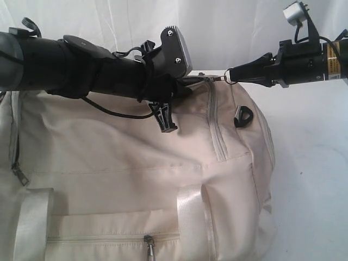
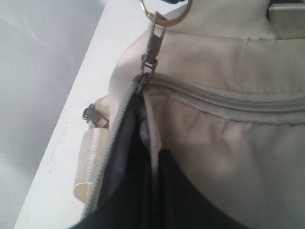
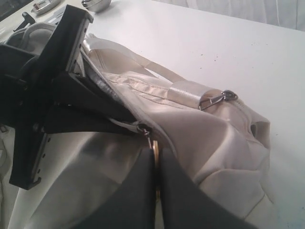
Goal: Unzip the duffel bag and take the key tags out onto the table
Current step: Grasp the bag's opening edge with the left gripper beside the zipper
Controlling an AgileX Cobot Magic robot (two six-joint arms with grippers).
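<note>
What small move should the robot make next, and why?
Probably the right end effector should draw the zipper ring a little toward the duffel bag's end while the left end effector holds the fabric. Both are shut, one on the ring, the other on the bag's edge beside the slider, where dark lining shows through a narrow gap.

The bag point(image 1: 136, 163) runs off the exterior view at 6 and 9 o'clock. In its wrist view the left gripper point(image 2: 155, 181), a dark blur, covers the bag's opening; what it pinches cannot be told. The ring point(image 3: 155, 149) is half buried between the blurred fingers of the right gripper point(image 3: 156, 164).
</note>
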